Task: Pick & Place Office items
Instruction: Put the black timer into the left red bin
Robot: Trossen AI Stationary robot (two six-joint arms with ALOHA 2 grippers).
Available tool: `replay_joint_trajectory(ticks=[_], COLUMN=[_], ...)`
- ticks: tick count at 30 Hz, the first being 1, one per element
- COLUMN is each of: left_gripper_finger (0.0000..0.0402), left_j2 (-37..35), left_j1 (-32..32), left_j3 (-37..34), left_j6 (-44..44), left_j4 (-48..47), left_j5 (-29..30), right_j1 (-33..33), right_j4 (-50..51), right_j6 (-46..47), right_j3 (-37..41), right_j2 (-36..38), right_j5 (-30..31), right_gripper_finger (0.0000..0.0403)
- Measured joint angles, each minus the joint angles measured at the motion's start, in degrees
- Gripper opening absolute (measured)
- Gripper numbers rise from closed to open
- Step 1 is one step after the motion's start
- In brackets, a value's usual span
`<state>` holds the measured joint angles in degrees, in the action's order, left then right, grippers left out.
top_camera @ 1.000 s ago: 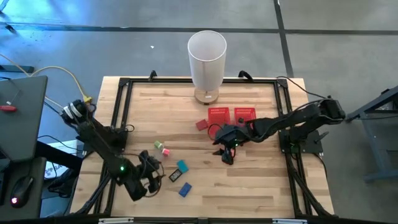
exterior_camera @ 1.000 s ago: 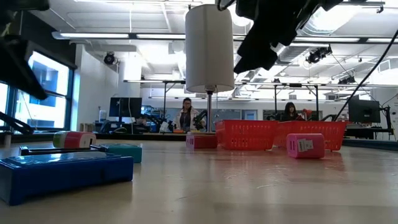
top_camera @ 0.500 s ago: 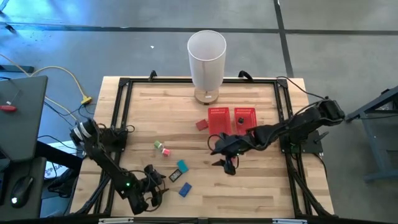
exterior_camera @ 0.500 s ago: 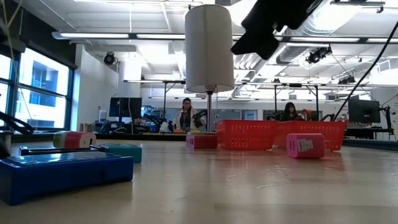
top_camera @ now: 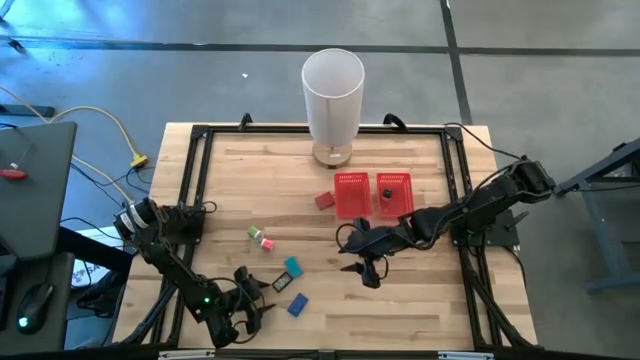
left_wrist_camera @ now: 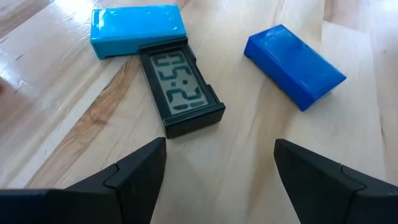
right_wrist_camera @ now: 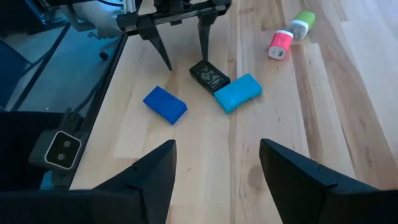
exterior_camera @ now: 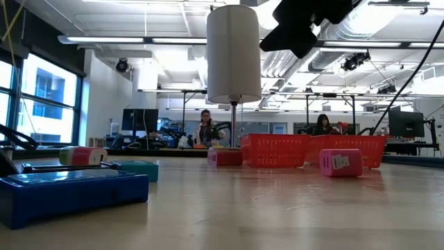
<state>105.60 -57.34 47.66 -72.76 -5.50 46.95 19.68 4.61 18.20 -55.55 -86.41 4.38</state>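
The left gripper is hovering low near the table's front edge, at about seven o'clock from the table's centre, jaws standing wide with nothing between them. Just ahead of its fingertips the black display piece is lying flat, its far end touching the teal block, with the blue block close by at about four o'clock from it. That crowding is looking like the main risk: closing on the black piece could be catching the teal block too, or shoving the blue one aside. The black piece is also lying at an angle to the jaws, so a grip may be slipping off its thin edges.

Farther in, the right gripper is hanging above the table's centre, its fingers apart and empty. Both arms are aiming at the same cluster, so a collision is possible if both descend.

At ten o'clock from the cluster, the pink piece and green piece are lying end to end, touching. Beyond, toward one o'clock, a red piece is sitting just beside the red tray, with a dark item showing in the tray's right compartment. The white cylinder is standing at twelve o'clock, tall enough to be knocked by a carrying arm.
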Motion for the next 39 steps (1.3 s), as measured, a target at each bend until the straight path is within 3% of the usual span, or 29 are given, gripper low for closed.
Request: replay_joint_trajectory(ticks=[12,26,39], left_gripper_finger=[0.0289,0.0289,0.0289], left_j2=[0.1,0.1,1.9], left_j1=[0.1,0.5,0.5], left_j3=[0.0,0.0,0.0], left_j6=[-3.8,3.7,3.6], left_j4=[0.2,0.3,1.6], left_j5=[1.0,0.4,1.9], right_j1=[-0.1,-0.1,-0.1], right_j4=[-0.2,-0.1,-0.1], right_j6=[0.0,-1.1,-3.5], right_j3=[0.0,0.0,0.0], right_j2=[0.0,0.0,-1.4], right_j5=[0.2,0.2,0.2], right_gripper_finger=[0.0218,0.0218,0.0218])
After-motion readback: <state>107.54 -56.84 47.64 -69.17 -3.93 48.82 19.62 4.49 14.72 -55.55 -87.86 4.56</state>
